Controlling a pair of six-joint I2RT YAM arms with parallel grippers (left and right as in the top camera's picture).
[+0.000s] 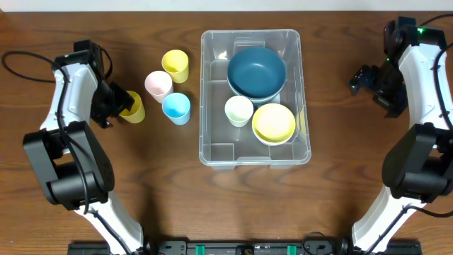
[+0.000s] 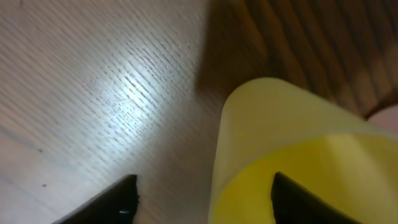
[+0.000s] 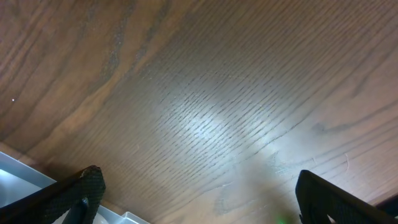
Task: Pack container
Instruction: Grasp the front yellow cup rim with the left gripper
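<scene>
The clear container (image 1: 212, 145) stands mid-table, holding a dark blue bowl (image 1: 256, 71), a pale cup (image 1: 238, 110) and a yellow bowl (image 1: 274, 122). At the left, a yellow cup (image 1: 134, 108) stands on the table with my left gripper (image 1: 119, 105) at its rim. In the left wrist view this cup (image 2: 273, 118) fills the right half; my left gripper (image 2: 202, 199) straddles its wall, one finger inside and one outside. A gap shows between the outer finger and the wall. My right gripper (image 1: 361, 79) hangs open over bare wood at the far right, nothing between its fingers (image 3: 81, 186).
Three more cups stand left of the container: yellow (image 1: 175, 65), pink (image 1: 158, 85) and blue (image 1: 176, 108). The container's corner (image 3: 18, 171) shows at the lower left of the right wrist view. A black cable (image 1: 21, 60) lies at the far left.
</scene>
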